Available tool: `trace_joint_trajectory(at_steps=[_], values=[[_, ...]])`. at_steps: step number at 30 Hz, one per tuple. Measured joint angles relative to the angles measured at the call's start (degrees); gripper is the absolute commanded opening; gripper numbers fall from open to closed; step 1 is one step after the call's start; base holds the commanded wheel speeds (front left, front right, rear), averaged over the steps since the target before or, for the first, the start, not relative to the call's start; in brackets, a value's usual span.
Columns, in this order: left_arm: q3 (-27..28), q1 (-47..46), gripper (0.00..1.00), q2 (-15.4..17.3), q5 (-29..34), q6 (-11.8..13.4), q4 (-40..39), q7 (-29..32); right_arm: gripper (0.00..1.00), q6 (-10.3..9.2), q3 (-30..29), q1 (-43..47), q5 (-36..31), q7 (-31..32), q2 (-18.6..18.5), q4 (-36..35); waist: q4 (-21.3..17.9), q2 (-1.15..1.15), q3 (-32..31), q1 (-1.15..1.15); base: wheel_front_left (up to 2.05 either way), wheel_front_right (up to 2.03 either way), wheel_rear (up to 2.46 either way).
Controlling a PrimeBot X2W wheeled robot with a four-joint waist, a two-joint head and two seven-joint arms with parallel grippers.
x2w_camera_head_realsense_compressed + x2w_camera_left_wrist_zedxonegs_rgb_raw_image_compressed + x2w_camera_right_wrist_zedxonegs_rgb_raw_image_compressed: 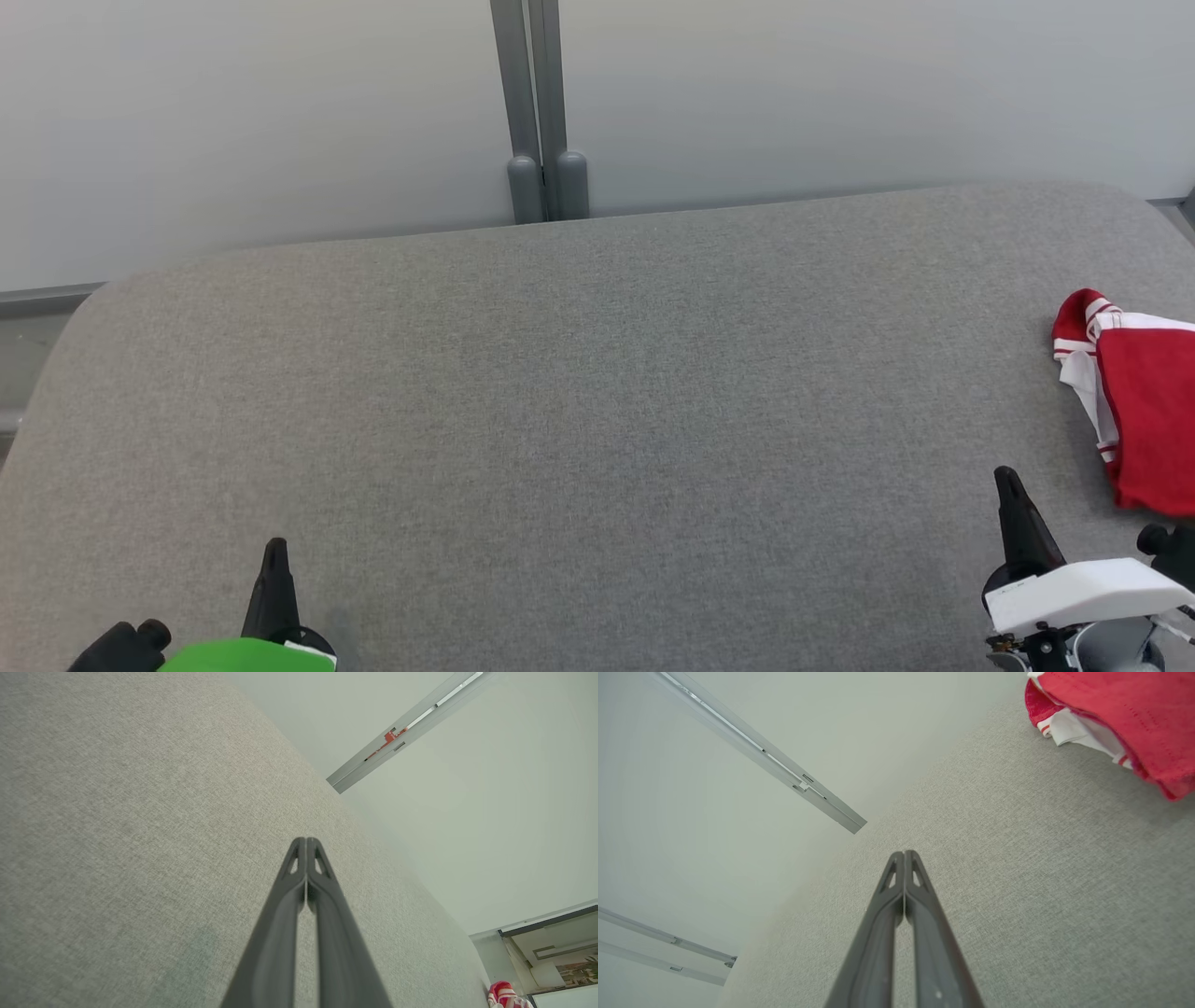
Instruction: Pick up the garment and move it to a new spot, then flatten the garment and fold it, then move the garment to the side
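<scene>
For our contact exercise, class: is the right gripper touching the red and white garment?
Apart. In the right wrist view, bare grey surface separates the right gripper from the garment.

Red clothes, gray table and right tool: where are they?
red clothes [1153, 420]: head view, middle of the red cloth.
gray table [579, 392]: head view, bare middle.
right tool [904, 855]: right wrist view, closed fingertips.

Low on the left, the left gripper [275, 549] points forward, fingers pressed tight together, a green wrist cover [247, 655] behind it. Over on the right, the right gripper [1007, 478] is clamped closed too, reaching slightly further forward, white wrist housing [1083, 586] trailing.
</scene>
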Motion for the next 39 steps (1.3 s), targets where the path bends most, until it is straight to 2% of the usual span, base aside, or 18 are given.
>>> trace_joint_trajectory(at_steps=[39], values=[[2.8, -5.7, 0.00, 0.1, -22.7, -2.6, 0.9, 6.2, 0.00, -0.03, -1.6, -4.7, 24.7, 6.4, 1.8, 1.5, 0.1, 0.00, 0.8, 0.00, 0.00, 0.00, 0.00]])
